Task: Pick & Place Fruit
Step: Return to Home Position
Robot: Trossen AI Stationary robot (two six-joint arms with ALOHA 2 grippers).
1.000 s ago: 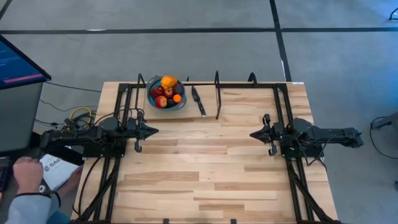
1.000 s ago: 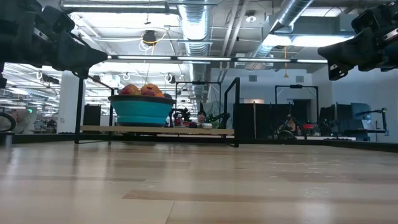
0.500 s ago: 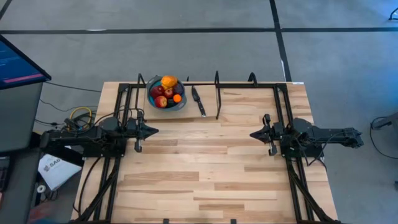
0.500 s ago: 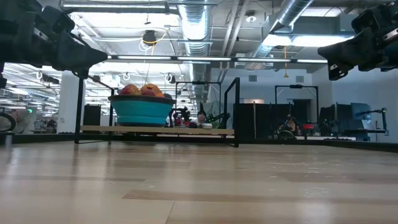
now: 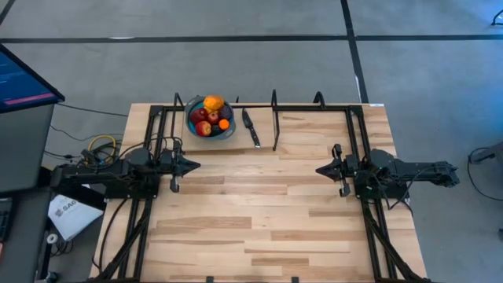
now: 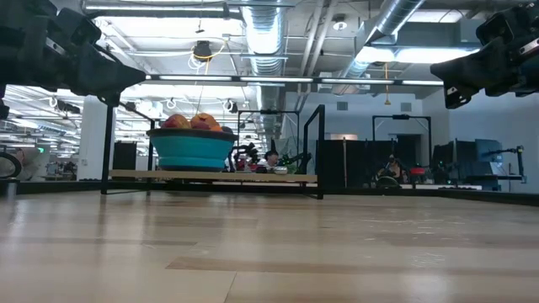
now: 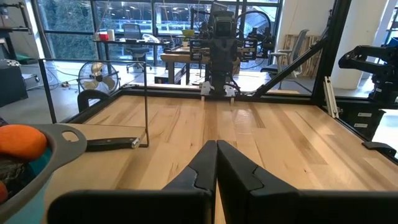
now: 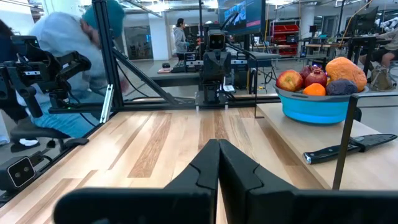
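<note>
Several toy fruits [image 5: 210, 115], red, orange, yellow and dark purple, lie piled in the blue bowl [image 5: 191, 125] with a grey rim near the table's far edge. The right wrist view shows the same fruits [image 8: 322, 76] heaped above the bowl [image 8: 314, 107]. In the left wrist view an orange fruit [image 7: 20, 139] peeks over the rim. My left gripper [image 5: 196, 166] hovers shut at the table's left side, in front of the bowl. My right gripper [image 5: 318, 169] hovers shut at the right side, facing it.
A slim dark knife [image 5: 251, 128] lies on the raised wooden shelf just right of the bowl. A black metal frame [image 5: 274, 118] runs along the far edge with uprights. A person [image 8: 74, 37] moves beyond the table's left side. Bare wood lies between the grippers.
Both arms and the fruit have kept still. A person's hand and sleeve at the table's near-left corner have drawn away out of the high view.
</note>
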